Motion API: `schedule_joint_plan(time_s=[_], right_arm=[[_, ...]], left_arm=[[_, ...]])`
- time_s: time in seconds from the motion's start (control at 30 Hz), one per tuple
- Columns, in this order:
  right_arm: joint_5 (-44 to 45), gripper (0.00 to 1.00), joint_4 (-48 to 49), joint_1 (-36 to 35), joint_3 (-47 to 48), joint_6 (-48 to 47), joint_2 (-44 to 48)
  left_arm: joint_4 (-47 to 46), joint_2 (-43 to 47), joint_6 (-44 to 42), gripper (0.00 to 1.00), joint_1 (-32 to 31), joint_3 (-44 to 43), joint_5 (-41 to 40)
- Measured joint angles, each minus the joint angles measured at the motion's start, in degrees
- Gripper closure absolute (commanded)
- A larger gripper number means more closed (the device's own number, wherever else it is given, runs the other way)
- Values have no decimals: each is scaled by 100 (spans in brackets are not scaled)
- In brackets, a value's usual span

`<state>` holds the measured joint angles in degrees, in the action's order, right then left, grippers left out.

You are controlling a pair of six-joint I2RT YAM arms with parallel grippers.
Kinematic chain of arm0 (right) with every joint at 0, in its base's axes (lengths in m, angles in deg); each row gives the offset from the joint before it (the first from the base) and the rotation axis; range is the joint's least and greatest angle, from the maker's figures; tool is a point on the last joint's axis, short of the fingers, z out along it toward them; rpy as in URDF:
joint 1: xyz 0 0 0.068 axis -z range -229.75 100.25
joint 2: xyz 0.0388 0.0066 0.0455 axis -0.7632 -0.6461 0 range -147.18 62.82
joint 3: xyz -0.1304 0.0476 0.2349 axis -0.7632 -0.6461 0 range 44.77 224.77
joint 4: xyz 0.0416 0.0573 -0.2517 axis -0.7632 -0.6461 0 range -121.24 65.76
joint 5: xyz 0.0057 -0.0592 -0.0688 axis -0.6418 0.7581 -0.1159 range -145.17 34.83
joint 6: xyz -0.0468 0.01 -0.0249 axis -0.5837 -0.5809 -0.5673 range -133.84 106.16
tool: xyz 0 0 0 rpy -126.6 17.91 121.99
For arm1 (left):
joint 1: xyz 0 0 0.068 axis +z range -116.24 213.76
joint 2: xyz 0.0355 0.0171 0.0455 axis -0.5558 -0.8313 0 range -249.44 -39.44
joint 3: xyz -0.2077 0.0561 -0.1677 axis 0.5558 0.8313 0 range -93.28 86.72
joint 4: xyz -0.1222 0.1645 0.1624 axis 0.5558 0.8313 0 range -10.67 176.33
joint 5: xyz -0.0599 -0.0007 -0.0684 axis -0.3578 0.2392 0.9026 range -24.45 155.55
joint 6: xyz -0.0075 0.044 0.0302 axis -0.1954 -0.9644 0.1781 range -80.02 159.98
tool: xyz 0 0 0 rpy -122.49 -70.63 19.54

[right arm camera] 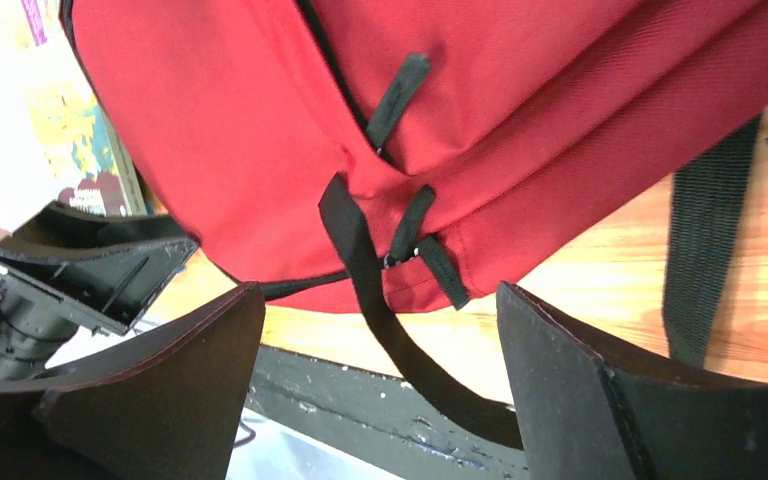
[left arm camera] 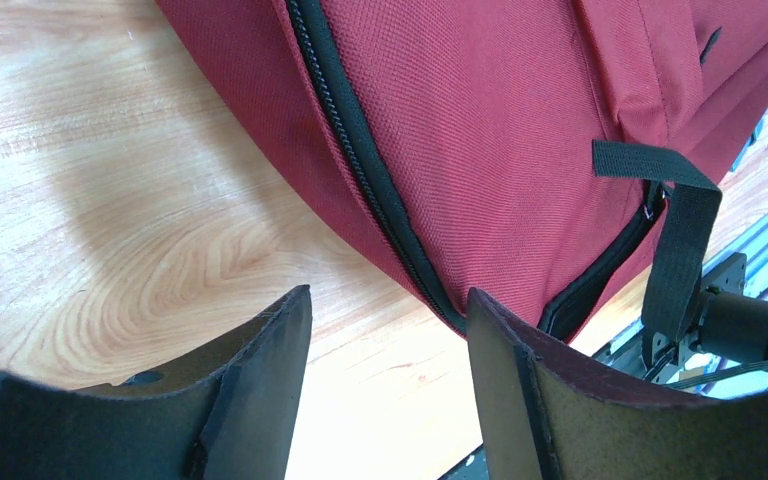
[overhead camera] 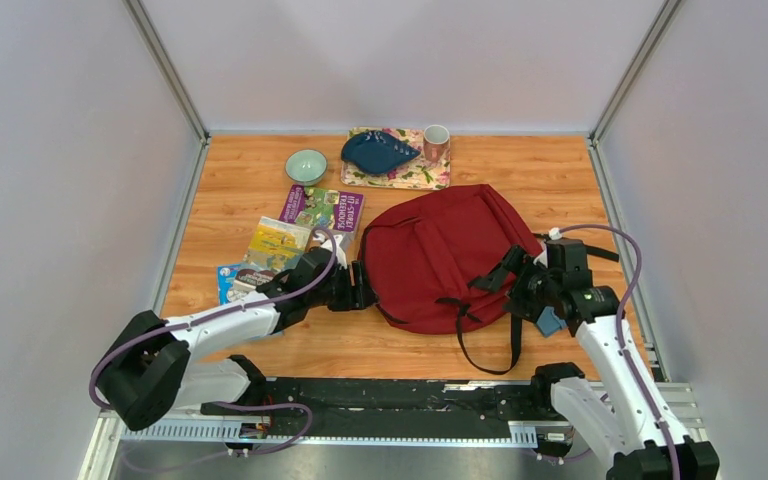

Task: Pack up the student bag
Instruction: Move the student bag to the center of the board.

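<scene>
The left gripper [left arm camera: 388, 300] has its fingers apart with nothing between them, and the tips sit just short of the student bag [left arm camera: 520, 110]. The right gripper [right arm camera: 380, 295] is spread wider and is likewise empty. It faces the bag's opposite lower corner and a loose black strap [right arm camera: 360, 260].

The bag lies flat at mid-table between the two grippers. The visible stretch of its zipper [left arm camera: 360, 150] appears closed. Its contents cannot be seen.

Progress is judged as early. Nothing is seen going in, and opening the bag and loading it remain to be done.

- **Outside the bag:** three books [overhead camera: 275, 243] lie just beside its left edge, and a small blue item [overhead camera: 550, 320] lies under the right arm.
- **Further back:** a pale green bowl [overhead camera: 306, 166] shows no contents, and a floral tray [overhead camera: 410, 180] carries a dark blue object [overhead camera: 375, 152]. A cup [overhead camera: 436, 142] stands at the tray's right end.
</scene>
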<state>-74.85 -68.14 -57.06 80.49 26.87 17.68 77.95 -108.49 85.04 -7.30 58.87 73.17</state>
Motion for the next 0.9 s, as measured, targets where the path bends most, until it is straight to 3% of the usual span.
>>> schedule_joint_plan(time_s=[0.13, 0.3, 0.43, 0.67, 0.8, 0.9], right_arm=[[-396, 12, 70, -269, 22, -72, -214], [-577, 16, 358, -1394, 22, -160, -776], [-424, 37, 509, -2037, 22, -155, -1104], [-107, 49, 535, -2186, -72, -245, -1196], [57, 73, 529, -2312, -120, -343, -1368], [170, 97, 533, -2369, -133, -378, -1515]], left_arm=[[37, 17, -4, 33, 0, 0, -9], [44, -39, -28, 32, 0, -31, -4], [50, -302, -42, 33, 0, -240, 66], [-79, -809, -11, 42, 31, -531, 358], [-138, -1036, 4, 51, 72, -608, 518], [-155, -1110, 17, 70, 105, -643, 590]])
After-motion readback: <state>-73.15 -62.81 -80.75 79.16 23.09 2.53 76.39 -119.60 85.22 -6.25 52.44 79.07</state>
